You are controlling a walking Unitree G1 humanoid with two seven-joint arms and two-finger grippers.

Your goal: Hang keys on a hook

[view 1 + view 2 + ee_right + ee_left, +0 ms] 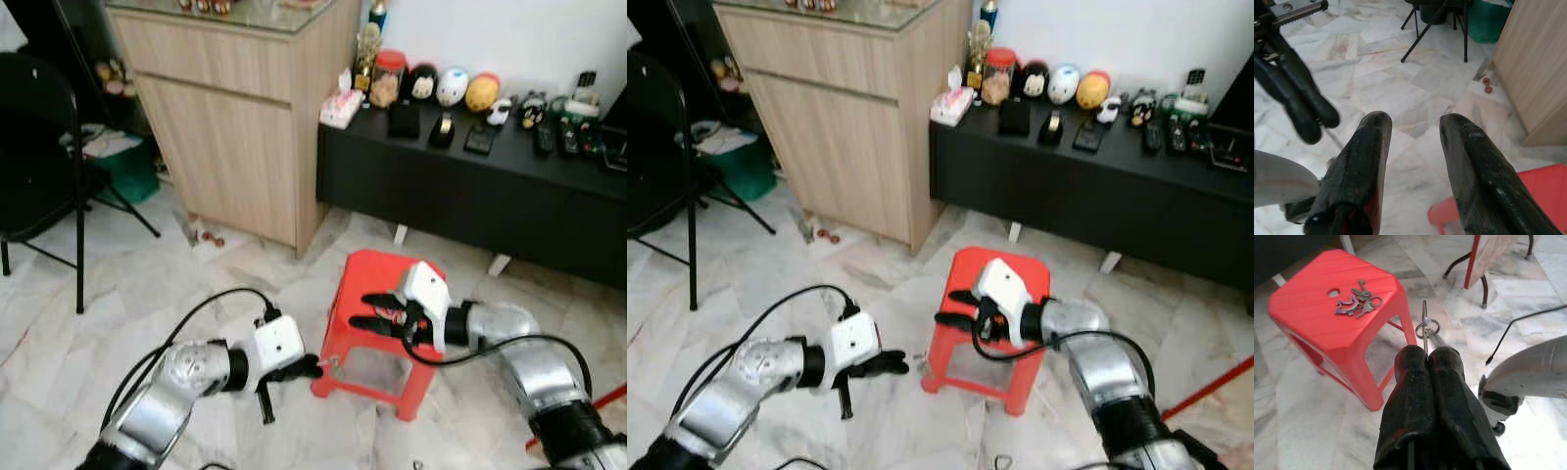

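A red plastic stool (pixel 370 271) stands on the marble floor in front of me. On its top lies a bunch of keys (pixel 1357 303) beside a small hole. My left gripper (pixel 1425 353) is shut on a single key with a ring (pixel 1425 327), held upright just off the stool's near left corner; the same gripper (pixel 310 368) is low beside the stool's leg. My right gripper (pixel 377 313) hovers over the stool's top, open with nothing between its fingers (pixel 1371 147). The left gripper's fingers (pixel 1295 105) lie ahead of it in the right wrist view.
A wooden cabinet (pixel 235 108) stands behind on the left, a low black console (pixel 470 191) with several small items on the right. A black folding chair (pixel 39 147) and green bin (pixel 127 171) are far left. A small table with a red edge stands at right.
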